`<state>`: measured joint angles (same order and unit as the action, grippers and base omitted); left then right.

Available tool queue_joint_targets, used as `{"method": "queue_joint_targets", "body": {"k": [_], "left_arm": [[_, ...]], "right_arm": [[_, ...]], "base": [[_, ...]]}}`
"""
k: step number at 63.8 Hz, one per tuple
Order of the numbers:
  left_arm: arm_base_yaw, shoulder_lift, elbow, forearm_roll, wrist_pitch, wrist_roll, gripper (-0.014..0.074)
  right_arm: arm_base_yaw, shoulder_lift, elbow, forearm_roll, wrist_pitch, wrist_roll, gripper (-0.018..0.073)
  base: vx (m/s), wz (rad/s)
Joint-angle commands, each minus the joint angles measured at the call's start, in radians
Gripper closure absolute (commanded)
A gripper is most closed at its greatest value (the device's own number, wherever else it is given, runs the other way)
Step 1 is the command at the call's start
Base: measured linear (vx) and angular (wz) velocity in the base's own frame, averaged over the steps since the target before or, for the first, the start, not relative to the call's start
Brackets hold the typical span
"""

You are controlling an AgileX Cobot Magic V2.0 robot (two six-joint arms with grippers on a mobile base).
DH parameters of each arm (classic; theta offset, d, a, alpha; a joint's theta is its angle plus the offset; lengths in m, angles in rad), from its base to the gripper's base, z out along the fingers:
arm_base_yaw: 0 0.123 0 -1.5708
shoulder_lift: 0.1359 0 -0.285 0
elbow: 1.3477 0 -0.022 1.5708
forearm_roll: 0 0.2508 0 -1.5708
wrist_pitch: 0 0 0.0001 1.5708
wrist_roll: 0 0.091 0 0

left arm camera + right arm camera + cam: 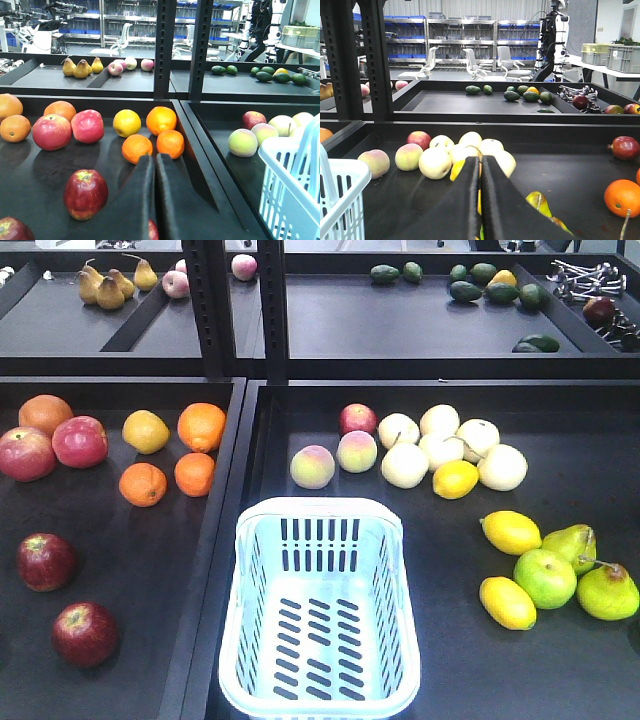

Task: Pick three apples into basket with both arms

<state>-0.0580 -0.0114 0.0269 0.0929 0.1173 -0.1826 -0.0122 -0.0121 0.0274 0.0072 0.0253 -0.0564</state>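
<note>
With left gripper [155, 159] and right gripper [481, 160] both pinched together on nothing and the basket [318, 506] empty, the dark apples [46, 561] lying loose left of it could get knocked rolling if the jaws open late

1. Apples [46, 561]: dark maroon-red, yellowish flecks at the stem.
2. Basket [312, 506]: pale blue-white, with rows of dark slots in walls and floor.
3. Oranges [201, 426]: bright orange.
4. Pink apples [79, 441]: lighter pink-red, faintly streaked.
5. Peaches [312, 466]: cream with a pink blush.
6. Pale fruit [404, 465]: creamy white.
7. Lemons [510, 532]: plain yellow.
8. Green apple [545, 578]: lime.
9. Pears [607, 590]: 2, yellow-green.
10. Avocados [465, 290]: dark green.
11. Trays [150, 570]: matte black.
</note>
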Motion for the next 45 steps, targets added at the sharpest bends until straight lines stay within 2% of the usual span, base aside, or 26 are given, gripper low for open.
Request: {"method": "queue_joint_targets", "body": {"k": [1,45], "left_arm": [[0.000,-0.016,0.004,-0.001,-0.073,-0.007,0.0603],[0.000,-0.016,0.004,-0.001,-0.073,-0.007,0.0603]], "right_arm": [[-0.008,-0.012,0.014,-0.007,-0.075,0.000,0.0568],[-0.008,-0.012,0.014,-0.007,-0.075,0.000,0.0568]], "base": [[0.00,0.00],[0.01,0.02]]}}
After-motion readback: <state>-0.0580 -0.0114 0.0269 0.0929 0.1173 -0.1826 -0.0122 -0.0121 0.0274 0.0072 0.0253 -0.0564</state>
